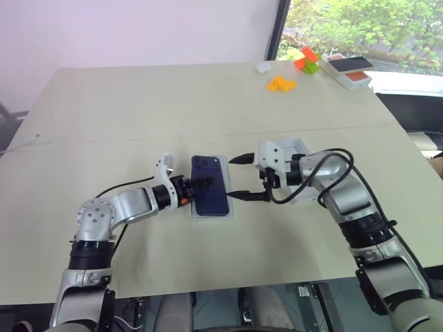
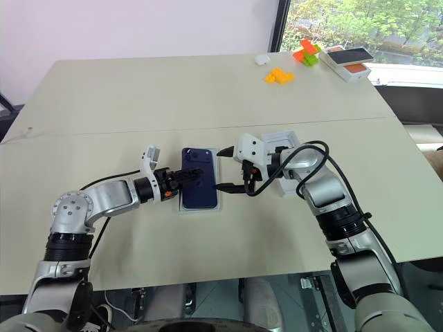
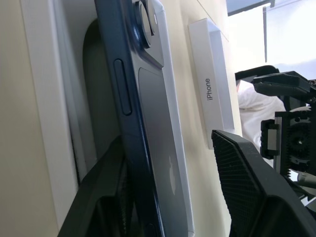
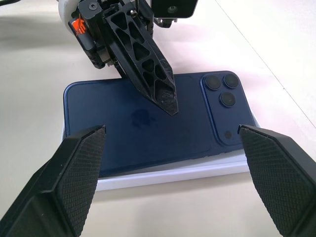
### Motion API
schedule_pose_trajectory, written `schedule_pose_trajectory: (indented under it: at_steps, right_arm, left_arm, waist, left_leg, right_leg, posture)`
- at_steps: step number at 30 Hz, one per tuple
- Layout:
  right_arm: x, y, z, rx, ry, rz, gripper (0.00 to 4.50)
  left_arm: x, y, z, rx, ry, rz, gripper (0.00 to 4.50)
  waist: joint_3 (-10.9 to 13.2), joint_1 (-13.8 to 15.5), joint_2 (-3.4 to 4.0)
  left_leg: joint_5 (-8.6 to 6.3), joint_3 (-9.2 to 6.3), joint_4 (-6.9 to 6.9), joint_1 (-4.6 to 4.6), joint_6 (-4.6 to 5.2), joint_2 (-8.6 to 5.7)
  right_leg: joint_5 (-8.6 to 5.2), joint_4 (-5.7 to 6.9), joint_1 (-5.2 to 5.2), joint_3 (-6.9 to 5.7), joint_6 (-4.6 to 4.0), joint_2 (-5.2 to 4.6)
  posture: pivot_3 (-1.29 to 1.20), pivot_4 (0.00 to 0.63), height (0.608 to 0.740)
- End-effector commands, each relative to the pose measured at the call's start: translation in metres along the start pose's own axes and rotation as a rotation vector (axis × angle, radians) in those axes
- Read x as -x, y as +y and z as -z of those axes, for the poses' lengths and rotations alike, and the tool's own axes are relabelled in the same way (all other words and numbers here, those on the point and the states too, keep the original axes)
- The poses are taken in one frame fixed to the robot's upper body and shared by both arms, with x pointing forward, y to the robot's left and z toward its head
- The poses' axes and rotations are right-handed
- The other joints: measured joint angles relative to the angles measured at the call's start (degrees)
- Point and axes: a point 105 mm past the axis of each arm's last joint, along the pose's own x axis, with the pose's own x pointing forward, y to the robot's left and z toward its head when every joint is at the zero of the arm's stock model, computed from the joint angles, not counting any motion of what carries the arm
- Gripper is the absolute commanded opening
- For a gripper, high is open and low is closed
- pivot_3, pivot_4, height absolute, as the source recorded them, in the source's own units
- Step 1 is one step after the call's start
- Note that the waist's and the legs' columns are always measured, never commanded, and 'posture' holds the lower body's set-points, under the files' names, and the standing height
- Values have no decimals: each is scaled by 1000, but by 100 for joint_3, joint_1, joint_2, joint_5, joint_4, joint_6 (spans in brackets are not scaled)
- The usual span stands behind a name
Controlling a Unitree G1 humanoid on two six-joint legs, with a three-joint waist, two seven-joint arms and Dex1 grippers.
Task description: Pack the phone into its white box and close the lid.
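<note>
Two sets of fingers, both spread, flank the glossy navy phone lying camera-side up in the white box.

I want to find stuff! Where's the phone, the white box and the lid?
phone (image 1: 210, 185), left eye view, middle of its blue back.
white box (image 4: 173, 174), right wrist view, its white rim beside the phone.
lid (image 3: 212, 101), left wrist view, its printed side wall.

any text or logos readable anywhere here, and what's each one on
"iPhone": printed in grey on the side wall of the lid, seen in the left wrist view, lying on the table beside the white box.
An apple-shaped logo, no letters: faint on the back of the phone.
The orange-and-white box at the table's far corner: any print is too small to read.
Nothing else is readable.
</note>
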Motion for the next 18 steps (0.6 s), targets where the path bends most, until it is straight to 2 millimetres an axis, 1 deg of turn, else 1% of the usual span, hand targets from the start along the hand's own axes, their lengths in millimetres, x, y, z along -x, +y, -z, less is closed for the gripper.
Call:
schedule_pose_trajectory:
  at_steps: [1, 2, 4, 10, 13, 15, 17, 18]
  right_arm:
    - [-2, 0, -11, 42, -33, 1, 4500]
    - [-2, 0, -11, 42, -33, 1, 4500]
    - [-3, 0, -11, 40, -33, 1, 4500]
    - [-5, 0, -10, 37, -35, -1, 4500]
    - [-7, 0, -11, 38, -39, -2, 4500]
    - [-8, 0, -11, 37, -41, -3, 4500]
    - [-8, 0, -11, 38, -42, -2, 4500]
    - [-9, 0, -11, 37, -43, -4, 4500]
  left_arm:
    - [7, 2, -4, -47, -2, -42, 2560]
    - [8, 1, -6, -58, -6, -44, 2560]
    - [8, -9, -9, -61, -12, -10, 2560]
    - [11, -20, -16, -81, -9, -4, 2560]
    - [9, -18, -9, -90, 51, -28, 2560]
    - [8, -18, -9, -94, 55, -36, 2560]
    - [9, -29, -11, -100, 48, 8, 2560]
    - [10, -30, -12, -116, 46, 2, 2560]
  waist:
    - [0, 2, 0]
    - [0, 1, 0]
    - [0, 4, 0]
    - [1, 25, 0]
    - [1, 32, 0]
    - [1, 34, 0]
    - [1, 36, 0]
    - [1, 37, 0]
  left_leg:
    - [0, 0, 0, 0, 0, 0]
    - [0, 0, -1, 0, 0, 0]
    - [0, 0, -1, -1, 0, 0]
    - [0, -3, 1, -6, 0, 0]
    - [2, -7, 0, -8, -3, 0]
    - [4, -10, 0, -8, -8, -1]
    - [8, -9, 0, -9, -15, -1]
    - [9, -10, 0, -10, -16, -1]
  right_leg:
    - [0, 0, 0, 0, 0, 0]
    - [0, 0, 0, 0, 0, 0]
    - [0, 0, -2, 1, 0, -1]
    - [0, 0, -5, 1, 0, -2]
    - [0, -1, -7, 1, 1, -3]
    - [0, -2, -7, 1, 1, -3]
    - [0, -3, -8, 1, 1, -4]
    - [0, -3, -9, 1, 1, -4]
  posture:
    - [0, 150, 740]
    - [0, 150, 740]
    - [0, 150, 740]
    - [0, 150, 740]
    - [0, 150, 740]
    - [0, 150, 740]
    - [0, 150, 740]
    - [0, 150, 740]
